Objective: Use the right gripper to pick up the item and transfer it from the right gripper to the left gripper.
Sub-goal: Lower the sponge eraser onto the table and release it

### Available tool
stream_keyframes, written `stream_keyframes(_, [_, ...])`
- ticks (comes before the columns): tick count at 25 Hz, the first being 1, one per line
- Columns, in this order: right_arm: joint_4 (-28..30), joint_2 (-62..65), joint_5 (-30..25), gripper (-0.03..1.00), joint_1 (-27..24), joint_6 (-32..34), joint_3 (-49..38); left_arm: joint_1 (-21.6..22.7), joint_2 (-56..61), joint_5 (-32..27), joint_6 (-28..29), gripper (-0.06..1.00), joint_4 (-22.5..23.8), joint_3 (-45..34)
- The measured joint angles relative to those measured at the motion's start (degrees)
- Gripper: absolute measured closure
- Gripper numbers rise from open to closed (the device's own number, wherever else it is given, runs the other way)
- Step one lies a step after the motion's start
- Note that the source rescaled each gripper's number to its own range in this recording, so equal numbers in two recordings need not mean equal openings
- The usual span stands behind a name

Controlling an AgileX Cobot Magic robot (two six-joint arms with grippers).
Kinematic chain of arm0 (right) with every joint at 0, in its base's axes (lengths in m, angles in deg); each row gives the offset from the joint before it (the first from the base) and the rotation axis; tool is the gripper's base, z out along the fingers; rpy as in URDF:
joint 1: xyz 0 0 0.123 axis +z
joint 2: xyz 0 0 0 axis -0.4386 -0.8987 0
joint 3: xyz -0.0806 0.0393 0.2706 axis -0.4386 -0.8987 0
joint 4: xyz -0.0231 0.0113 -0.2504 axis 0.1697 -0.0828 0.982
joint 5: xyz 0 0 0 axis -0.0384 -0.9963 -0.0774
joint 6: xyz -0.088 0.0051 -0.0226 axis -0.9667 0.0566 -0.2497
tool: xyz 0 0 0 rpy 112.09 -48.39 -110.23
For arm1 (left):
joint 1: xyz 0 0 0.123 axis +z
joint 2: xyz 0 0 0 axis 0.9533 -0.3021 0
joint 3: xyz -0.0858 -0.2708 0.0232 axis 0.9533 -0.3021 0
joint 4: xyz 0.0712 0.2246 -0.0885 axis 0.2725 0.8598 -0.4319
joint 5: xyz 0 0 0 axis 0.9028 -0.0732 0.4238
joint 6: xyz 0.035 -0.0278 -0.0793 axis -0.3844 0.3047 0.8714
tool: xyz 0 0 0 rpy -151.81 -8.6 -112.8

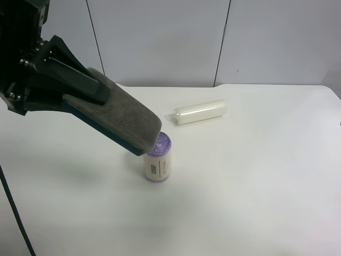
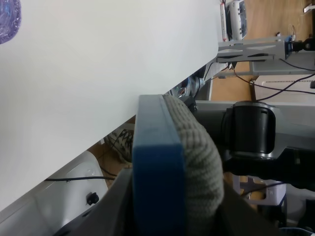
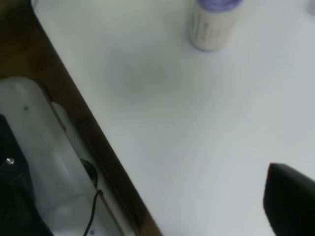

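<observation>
Black wedge fingers (image 1: 80, 80) of the left gripper (image 1: 90, 104) pinch a flat grey-felt, blue-based block (image 1: 130, 120) above the white bench (image 1: 256, 176); right gripper (image 3: 290, 204) fingers are spread wide open

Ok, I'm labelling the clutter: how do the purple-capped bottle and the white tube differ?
The purple-capped bottle stands upright; the white tube lies on its side. The bottle has a purple top and a printed label; the tube is plain white. The bottle looks shorter, the tube longer. Both are cylinders resting on the white table.
</observation>
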Motion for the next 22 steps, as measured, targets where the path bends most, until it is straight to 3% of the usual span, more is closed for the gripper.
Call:
stream_keyframes(6, [2.3, 14.0, 0.1, -0.02, 0.0, 4.5, -13.5, 0.0, 0.0, 0.0, 0.0, 0.94, 0.0, 0.0])
stream_keyframes(10, [5.3, 22.4, 3.2, -0.02, 0.0, 7.0, -21.5, 0.0, 0.0, 0.0, 0.0, 0.94, 0.0, 0.0])
stream_keyframes(15, [6.9, 27.3, 7.7, -0.02, 0.0, 7.6, -22.7, 0.0, 0.0, 0.1, 0.0, 0.94, 0.0, 0.0])
stream_keyframes(22, [7.4, 27.5, 8.8, -0.02, 0.0, 7.6, -24.1, 0.0, 0.0, 0.1, 0.0, 0.94, 0.1, 0.0])
